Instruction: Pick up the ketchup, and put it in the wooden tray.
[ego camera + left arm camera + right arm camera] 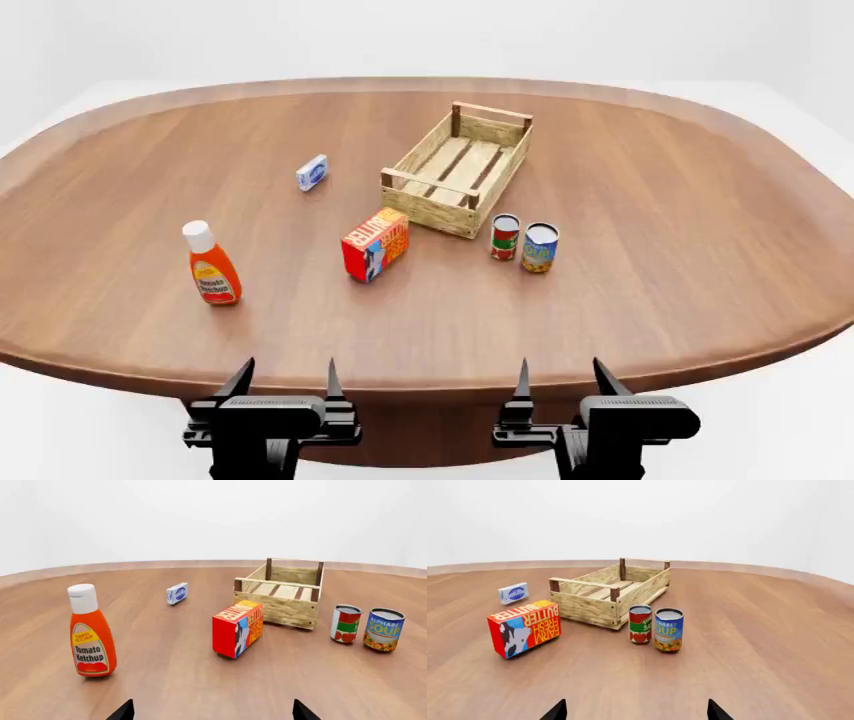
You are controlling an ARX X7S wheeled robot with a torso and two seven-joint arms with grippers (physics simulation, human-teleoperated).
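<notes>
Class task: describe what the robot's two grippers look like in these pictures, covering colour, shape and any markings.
Both the left gripper and the right gripper are matte black. Each has a blocky, boxy body with two thin, pointed fingers tapering to sharp tips. No cables, markings or labels show. The wrist views catch only dark triangular tips.

Left hand [284, 385] and right hand [561, 383] sit side by side, fingers spread apart, holding nothing.
</notes>
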